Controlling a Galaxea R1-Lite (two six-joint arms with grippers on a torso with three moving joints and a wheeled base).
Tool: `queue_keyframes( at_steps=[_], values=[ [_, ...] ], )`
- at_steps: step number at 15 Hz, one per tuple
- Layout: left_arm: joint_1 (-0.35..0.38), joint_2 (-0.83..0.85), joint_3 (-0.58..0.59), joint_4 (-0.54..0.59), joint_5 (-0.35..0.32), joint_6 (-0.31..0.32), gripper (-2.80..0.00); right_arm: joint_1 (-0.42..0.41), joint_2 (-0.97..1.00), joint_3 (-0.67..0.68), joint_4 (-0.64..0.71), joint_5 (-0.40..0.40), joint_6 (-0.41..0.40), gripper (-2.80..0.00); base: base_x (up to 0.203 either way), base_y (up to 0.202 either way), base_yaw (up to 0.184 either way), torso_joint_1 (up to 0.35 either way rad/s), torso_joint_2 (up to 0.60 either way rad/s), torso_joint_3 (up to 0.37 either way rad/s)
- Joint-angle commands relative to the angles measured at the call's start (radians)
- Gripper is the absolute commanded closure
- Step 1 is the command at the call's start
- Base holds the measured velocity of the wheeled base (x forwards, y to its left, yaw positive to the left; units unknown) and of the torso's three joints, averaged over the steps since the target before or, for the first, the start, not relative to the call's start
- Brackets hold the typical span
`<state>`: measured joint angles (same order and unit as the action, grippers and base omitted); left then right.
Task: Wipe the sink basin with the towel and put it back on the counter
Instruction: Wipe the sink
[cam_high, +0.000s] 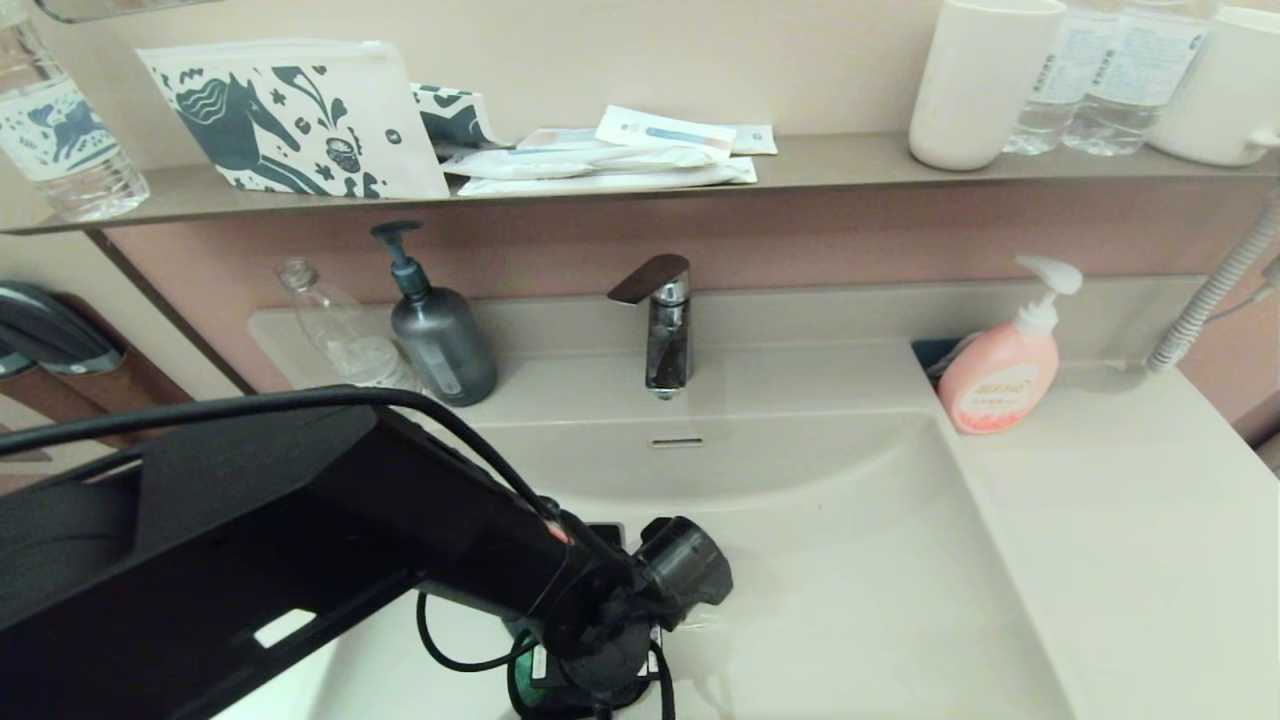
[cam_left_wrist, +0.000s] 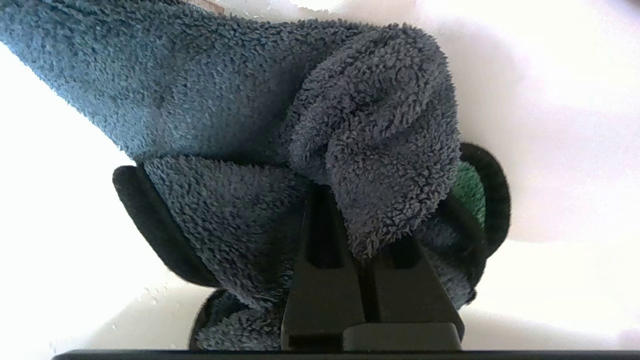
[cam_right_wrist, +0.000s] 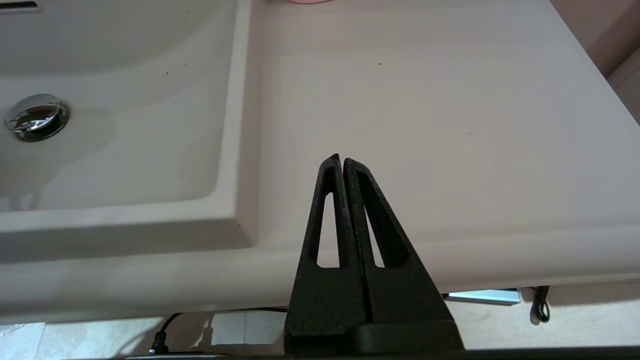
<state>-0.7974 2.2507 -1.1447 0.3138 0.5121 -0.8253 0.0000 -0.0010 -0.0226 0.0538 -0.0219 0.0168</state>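
Charcoal-grey microfibre, bunched into thick folds, is what the towel (cam_left_wrist: 250, 130) presents in the left wrist view, with a sliver of its green reverse face and black stitched edging showing at one side. It is pinched between the closed fingers of the left gripper (cam_left_wrist: 357, 200), whose jaws are clamped on a fold of the cloth. The towel is pressed down against the glossy off-white floor of the sink basin (cam_high: 860, 560), near the front of the bowl; in the head view only a green and dark scrap of it (cam_high: 525, 690) is seen beneath the left arm's wrist, and the left gripper itself is hidden there by the arm. The slim overflow slot (cam_high: 676, 441) is set in the back wall of the basin, below the chrome faucet (cam_high: 666, 335). The round chrome drain plug (cam_right_wrist: 36, 116) is seen in the right wrist view. The counter (cam_high: 1130, 520) lies to the right of the basin, with a pink soap bottle (cam_high: 1000, 370) standing at its back corner. A dark pump bottle (cam_high: 438, 330) stands on the ledge left of the faucet. The right gripper (cam_right_wrist: 342, 161) is held just over the counter's front edge, well apart from the towel, its fingers pressed together on nothing
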Motion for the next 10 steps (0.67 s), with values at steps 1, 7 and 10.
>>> queue_keyframes(
  at_steps=[1,7,10],
  values=[
    [-0.039,0.029,-0.077,0.001,-0.012,-0.022,0.00,0.000,0.001,0.000,0.000,0.000,0.000,0.00,0.000,0.000,0.000,0.000,0.00,0.000],
    [-0.086,0.053,-0.190,0.095,-0.020,-0.048,0.00,0.000,0.001,0.000,0.000,0.000,0.000,0.00,0.000,0.000,0.000,0.000,0.00,0.000],
    [-0.096,0.053,-0.177,0.175,-0.020,-0.051,0.00,0.000,0.001,0.000,0.000,0.000,0.000,0.00,0.000,0.000,0.000,0.000,0.00,0.000]
  ],
)
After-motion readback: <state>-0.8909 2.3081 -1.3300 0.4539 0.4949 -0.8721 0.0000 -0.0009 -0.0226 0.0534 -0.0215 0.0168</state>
